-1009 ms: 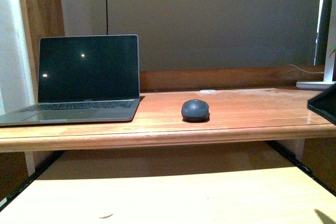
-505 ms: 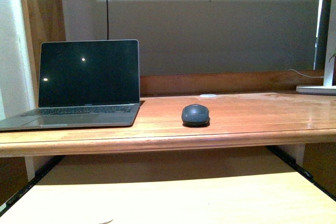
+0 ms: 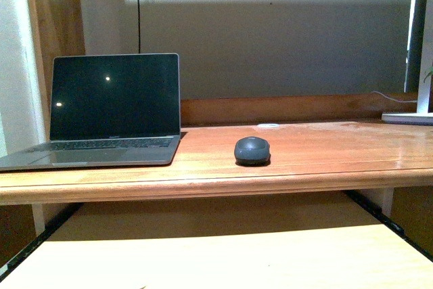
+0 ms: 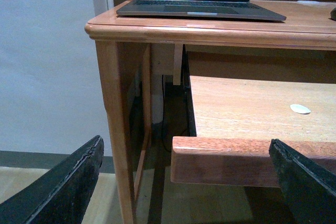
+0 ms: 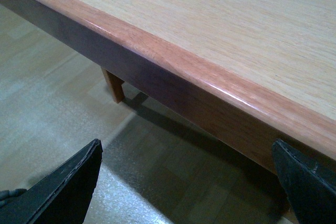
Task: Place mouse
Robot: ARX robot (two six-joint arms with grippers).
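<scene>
The mouse (image 3: 252, 149) sits on the upper desk top (image 3: 325, 150), roughly mid-width, just right of the laptop (image 3: 111, 109) w/ a clear gap between them. It's flat on the wood, nothing touching it. Its long axis seems to run front-to-back, i.e. toward/away from the robot, tho the low angle squashes it so that's a judgement.

Neither arm shows in the front view. The left gripper (image 4: 184, 182) hangs low, off the front left corner of the desk, in front of the pull-out shelf (image 4: 252, 108); fingers spread wide, nothing between them. The right gripper (image 5: 189, 182) is also low, out in front of the shelf's front edge and over the floor (image 5: 58, 93); fingers likewise wide apart and empty.

So the mouse lies up and forward from both grippers, on the higher level and past the shelf. In the left wrist view only a dark sliver at the far edge of the desk top could be the mouse; can't confirm. Right wrist view doesn't show it at all.

Which arm is nearer: can't really tell. The mouse is about centred, maybe a touch right. Judging by how it lies, it looks already set down; any further reach would need an arm to lift above the desk edge first.
</scene>
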